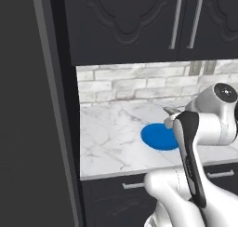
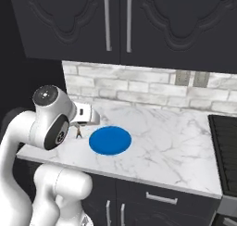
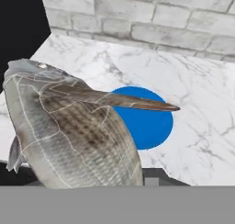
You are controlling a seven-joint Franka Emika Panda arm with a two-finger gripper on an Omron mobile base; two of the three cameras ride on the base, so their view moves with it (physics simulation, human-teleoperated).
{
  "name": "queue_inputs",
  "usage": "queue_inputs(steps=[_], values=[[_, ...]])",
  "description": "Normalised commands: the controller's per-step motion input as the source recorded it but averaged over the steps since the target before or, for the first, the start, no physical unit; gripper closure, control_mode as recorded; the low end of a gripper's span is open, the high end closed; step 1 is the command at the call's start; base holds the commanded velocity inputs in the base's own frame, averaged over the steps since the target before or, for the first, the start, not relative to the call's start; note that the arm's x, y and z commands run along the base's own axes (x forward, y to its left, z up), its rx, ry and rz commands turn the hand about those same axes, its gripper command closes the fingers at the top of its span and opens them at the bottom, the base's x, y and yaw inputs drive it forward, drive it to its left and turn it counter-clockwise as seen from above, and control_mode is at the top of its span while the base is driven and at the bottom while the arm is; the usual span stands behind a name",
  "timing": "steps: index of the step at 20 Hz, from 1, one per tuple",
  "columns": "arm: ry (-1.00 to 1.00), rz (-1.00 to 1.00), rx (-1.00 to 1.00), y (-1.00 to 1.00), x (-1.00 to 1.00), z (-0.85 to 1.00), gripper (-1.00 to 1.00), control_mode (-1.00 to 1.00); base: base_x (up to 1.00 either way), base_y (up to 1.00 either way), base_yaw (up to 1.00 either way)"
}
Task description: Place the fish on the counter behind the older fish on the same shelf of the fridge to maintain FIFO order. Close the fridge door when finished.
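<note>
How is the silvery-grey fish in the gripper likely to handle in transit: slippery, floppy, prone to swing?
The silvery-grey fish shows smooth scales, so it may slip between the fingers. Its body bulges well beyond the gripper, so it could pivot or swing. It looks rigid rather than floppy, arching above the blue round plate without sagging.

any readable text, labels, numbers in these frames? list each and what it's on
None. No text, label, brand, number or sign can be read on the fish, the blue plate, the counter, the brick backsplash or the dark cabinets.
</note>
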Motion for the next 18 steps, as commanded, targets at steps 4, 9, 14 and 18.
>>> queue_inputs(steps=[4, 9, 14, 18], values=[[0.00, 0.00, 0.00, 0.00, 0.00, 0.00, 1.00, 1.00, -0.62, 0.00, 0.40], [0.00, 0.00, 0.00, 0.00, 0.00, 0.00, 1.00, 1.00, -0.85, -0.35, 0.50], [0.00, 0.00, 0.00, 0.00, 0.00, 0.00, 1.00, 1.00, -0.98, -0.50, 0.55], [0.00, 0.00, 0.00, 0.00, 0.00, 0.00, 1.00, 1.00, -0.92, -0.55, 0.58]])
